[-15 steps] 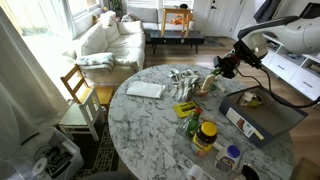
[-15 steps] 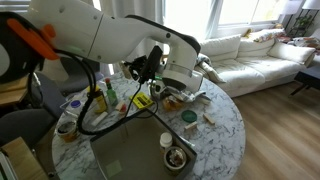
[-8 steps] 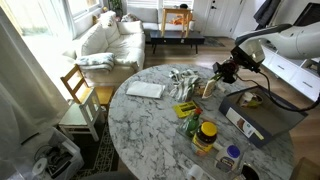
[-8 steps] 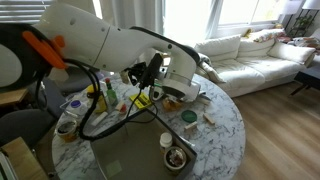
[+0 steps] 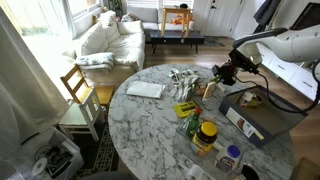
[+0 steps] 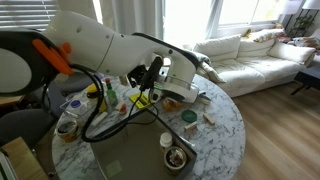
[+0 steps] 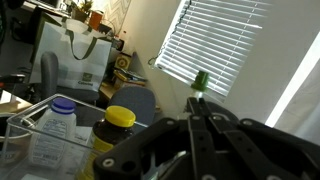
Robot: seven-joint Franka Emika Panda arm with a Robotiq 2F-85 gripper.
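Robot gripper [image 5: 222, 73], fingers closed on a thin green-and-tan object, holds it up over the table beside the open box; it is likely light and stiff.

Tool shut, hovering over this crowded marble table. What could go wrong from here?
1. The shut tool holds a tan object; a low pass may knock it against things.
2. The green bottle and yellow-lidded jar stand close together, so nudging one could topple both.
3. The black cable loops low over the table and might snag things on it.
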